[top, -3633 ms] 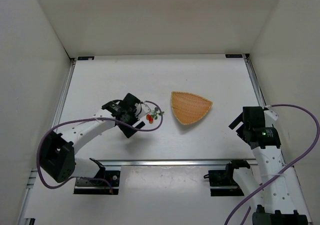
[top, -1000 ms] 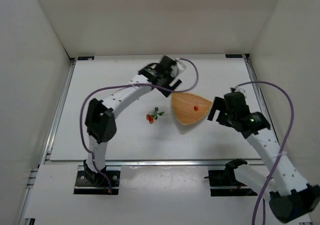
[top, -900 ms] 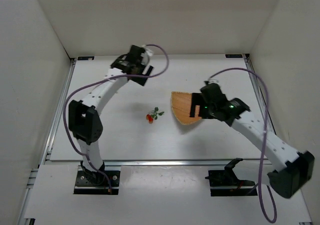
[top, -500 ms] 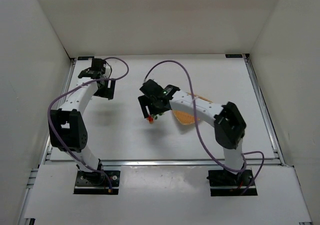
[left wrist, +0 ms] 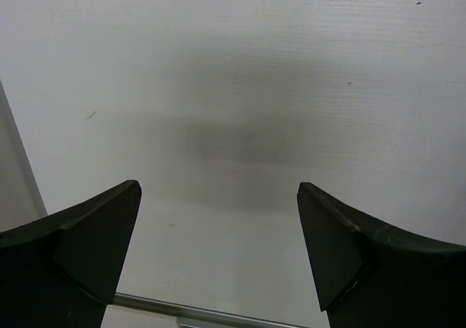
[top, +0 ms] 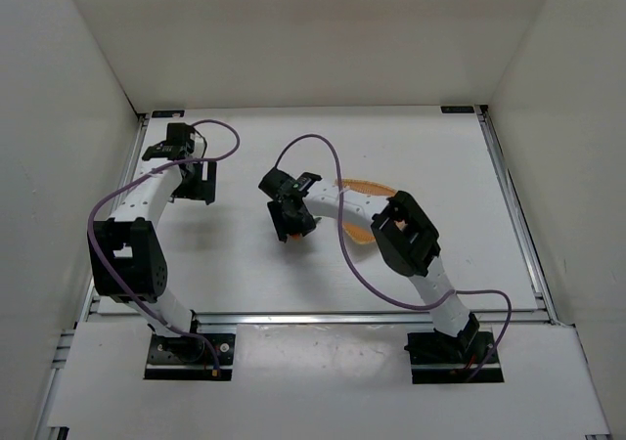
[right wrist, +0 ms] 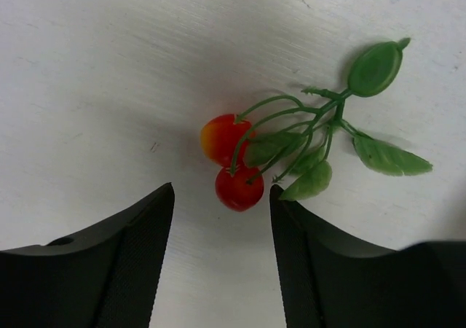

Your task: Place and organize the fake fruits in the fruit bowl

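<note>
Worktop (top: 235,274): white, carries everything here.
Right arm (top: 406,240): reaches from its base at 5 o'clock across the basket toward the middle of the worktop.
Left arm (top: 132,200): stretches to the worktop's 10 o'clock corner.
Fruit bowl (top: 367,186): tan-orange woven wicker basket, just at 3 o'clock of centre; the right arm covers most of it, so its contents cannot be told.
Left pincer (left wrist: 218,189): released, fingers wide apart over bare worktop, nothing between them.
Right pincer (right wrist: 220,191): closing, pointing down at the cluster; its fingers stand on either side of the lower berry, with a gap showing at the 9 o'clock side.
Fake fruits (right wrist: 237,164): two red-orange berries on green stems, lying on the worktop outside the basket, just at its 9 o'clock; the leaves spread toward 2 and 3 o'clock.
</note>
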Robot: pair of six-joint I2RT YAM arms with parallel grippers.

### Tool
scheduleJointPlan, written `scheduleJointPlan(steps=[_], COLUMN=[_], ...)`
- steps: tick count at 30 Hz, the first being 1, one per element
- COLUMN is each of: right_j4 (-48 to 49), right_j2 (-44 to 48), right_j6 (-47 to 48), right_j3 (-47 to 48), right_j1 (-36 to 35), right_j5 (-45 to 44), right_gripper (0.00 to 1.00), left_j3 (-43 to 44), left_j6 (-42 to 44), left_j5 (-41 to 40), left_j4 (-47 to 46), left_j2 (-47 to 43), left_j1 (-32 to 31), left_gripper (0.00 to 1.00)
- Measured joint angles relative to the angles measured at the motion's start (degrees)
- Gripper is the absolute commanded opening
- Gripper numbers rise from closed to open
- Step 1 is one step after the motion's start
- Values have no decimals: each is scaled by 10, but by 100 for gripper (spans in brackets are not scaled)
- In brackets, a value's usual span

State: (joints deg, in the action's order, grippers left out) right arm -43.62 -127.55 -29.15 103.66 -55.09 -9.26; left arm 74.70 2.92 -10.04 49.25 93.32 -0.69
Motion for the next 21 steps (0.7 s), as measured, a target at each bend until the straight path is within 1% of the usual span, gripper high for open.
scheduleJointPlan(steps=[2, 3, 5, 6, 8, 9, 12, 13, 15, 17, 18, 19, 21], right_j4=[-1, -2, -5, -5, -4, -4, -4, -4, -4, -4, -4, -4, -5], right_j2=[-8, -11, -14, -16, -17, -18, -19, -19, -19, -19, -19, -19, -19], right_j6=[-4, -5, -6, -7, -7, -8, -9, -9, -10, -9, -10, -10, -8], right_j3=[1, 2, 9, 14, 17, 18, 20, 20, 20, 20, 20, 20, 21], right_j1=[0, 0, 0, 0, 0, 0, 0, 0, 0, 0, 0, 0, 0], right_j5=[0, 0, -2, -2, -3, -4, -8, -10, -12, -14, -16, -17, -18], right_gripper=[53, 48, 41, 36, 30, 24, 14, 14, 9, 9, 11, 24, 35], left_j3=[0, 0, -1, -1, -3, -4, -10, -12, -13, -16, -18, -19, -20], left_j6=[0, 0, 0, 0, 0, 0, -2, -2, -2, -2, -3, -3, -3], left_j5=[1, 2, 4, 4, 5, 5, 5, 5, 5, 5, 5, 5, 5], left_j4=[0, 0, 0, 0, 0, 0, -1, -1, 0, -1, -1, 0, 0], left_j2=[0, 0, 0, 0, 0, 0, 0, 0, 0, 0, 0, 0, 0], left_j1=[1, 1, 1, 1, 1, 1, 1, 1, 1, 1, 1, 1, 1], left_gripper=[100, 100, 100, 100, 100, 100, 100, 100, 100, 100, 100, 100, 100])
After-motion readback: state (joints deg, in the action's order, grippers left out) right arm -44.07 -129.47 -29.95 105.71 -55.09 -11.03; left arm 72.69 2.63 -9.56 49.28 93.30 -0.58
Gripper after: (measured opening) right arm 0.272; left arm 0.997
